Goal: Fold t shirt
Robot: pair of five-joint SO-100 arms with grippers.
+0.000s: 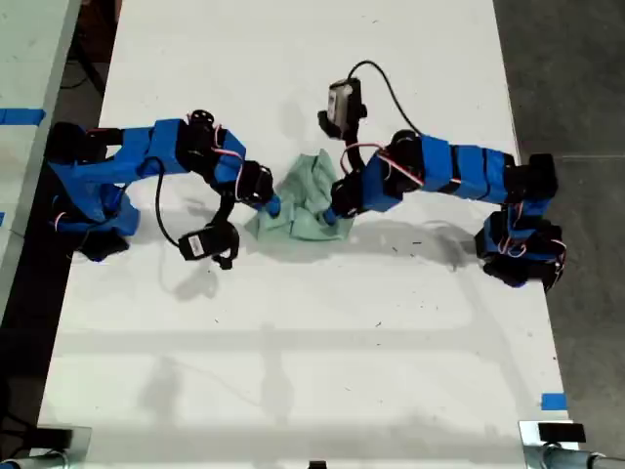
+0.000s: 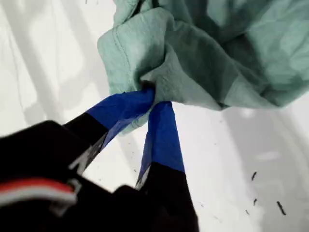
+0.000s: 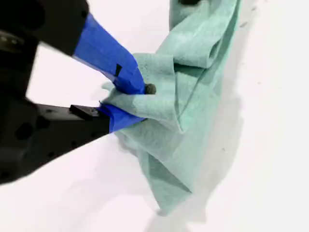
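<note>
White tabletop point(image 1: 293, 371) stretches under both arms. My first gripper point(image 2: 153, 100) is pinched onto an edge of the small, wrinkled, pale mint-green fabric t shirt point(image 2: 217, 53); my second gripper point(image 3: 126, 102) clamps a bunched fold of it point(image 3: 178, 111). Between the two, the cloth hangs gathered above the table, so I judge folding barely underway, with flattening and creasing left. The wrist views show each grip up close; the exterior view shows the whole bundle

bright, even overhead light on the white table point(image 1: 293, 371), throwing soft grey arm shadows toward the exterior view's bottom, without harsh glare. sharp enough overall in the exterior view. in both wrist views, blurred black housings up close, cloth folds crisp.
</note>
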